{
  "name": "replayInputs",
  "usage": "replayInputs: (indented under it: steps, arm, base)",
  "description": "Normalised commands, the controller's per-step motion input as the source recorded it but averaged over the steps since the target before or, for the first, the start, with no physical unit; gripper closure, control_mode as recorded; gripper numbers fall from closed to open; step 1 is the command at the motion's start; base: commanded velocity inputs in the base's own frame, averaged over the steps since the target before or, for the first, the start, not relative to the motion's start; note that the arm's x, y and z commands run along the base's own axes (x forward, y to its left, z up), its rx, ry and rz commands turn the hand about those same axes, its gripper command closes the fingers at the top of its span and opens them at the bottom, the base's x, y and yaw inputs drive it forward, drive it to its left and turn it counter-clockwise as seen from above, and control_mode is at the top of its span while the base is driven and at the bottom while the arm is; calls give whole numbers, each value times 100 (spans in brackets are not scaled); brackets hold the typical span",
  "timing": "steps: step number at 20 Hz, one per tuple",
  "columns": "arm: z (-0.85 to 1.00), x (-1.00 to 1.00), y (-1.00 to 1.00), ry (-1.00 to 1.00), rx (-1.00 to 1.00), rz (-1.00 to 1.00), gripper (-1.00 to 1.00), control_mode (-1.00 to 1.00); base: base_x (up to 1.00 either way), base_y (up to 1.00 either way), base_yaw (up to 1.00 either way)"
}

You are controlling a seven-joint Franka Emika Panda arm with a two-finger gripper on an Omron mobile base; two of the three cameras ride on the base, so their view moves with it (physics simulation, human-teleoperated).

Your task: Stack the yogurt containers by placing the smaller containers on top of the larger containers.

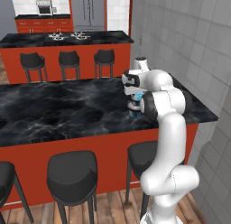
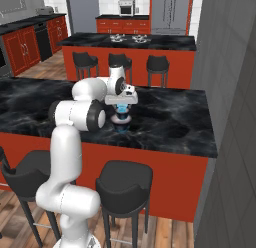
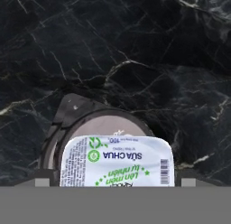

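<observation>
The gripper stands spread wide with nothing in its hold, its fingertips flanking the small cup without touching. That cup, rounded-square with a glossy printed foil lid, rests on the large tub, a round dark container with a pale lid. So one stacking looks done; whether a second small cup remains I cannot tell. Beyond the tub stretches the black marble counter, white-veined and polished.

Kitchen: marble island, bar stools, cooktop.
</observation>
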Motion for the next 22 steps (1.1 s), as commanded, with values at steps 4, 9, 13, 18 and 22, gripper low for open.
replayInputs:
  steps: [4, 9, 13, 18, 22]
  arm:
    - [0, 0, 0, 0, 0, 0, -100, -100]
    - [27, 0, 0, 0, 0, -1, -100, -100]
    - [85, 0, -1, 0, 3, -4, -100, -100]
    - [88, -26, -1, -6, 2, -2, -100, -100]
    - [51, -67, 0, -12, 0, 0, -100, -100]
  base:
    - [0, 0, 0]
    - [0, 0, 0]
    - [0, 0, 0]
    - [0, 0, 0]
    - [0, 0, 0]
